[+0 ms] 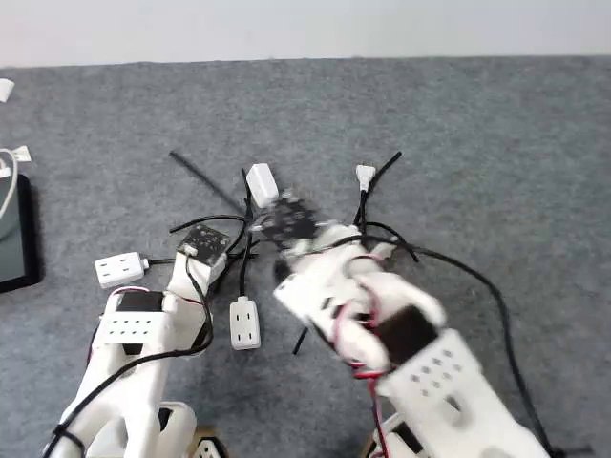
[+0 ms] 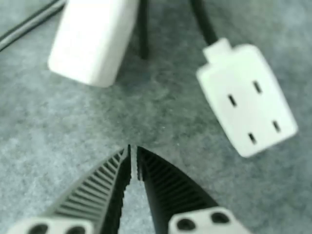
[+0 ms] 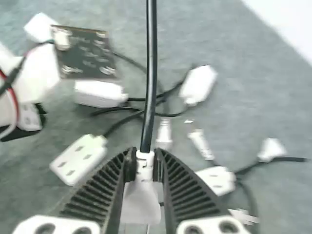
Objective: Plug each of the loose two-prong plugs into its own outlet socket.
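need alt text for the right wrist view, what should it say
The right gripper, with ribbed black fingers, is clamped on a white plug whose black cord runs straight away from it. Beyond, on the grey carpet, lie a white outlet socket block and several other white cord ends.

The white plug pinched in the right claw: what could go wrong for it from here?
1. The plug is held only by the right claw, so it might twist or slip when pushed in.
2. Its black cord sticks out above other cords that cross each other; lowered, it could drag neighbours along.
3. The socket lies loose on the carpet near the shut, empty left claw; unheld, it may slide away.
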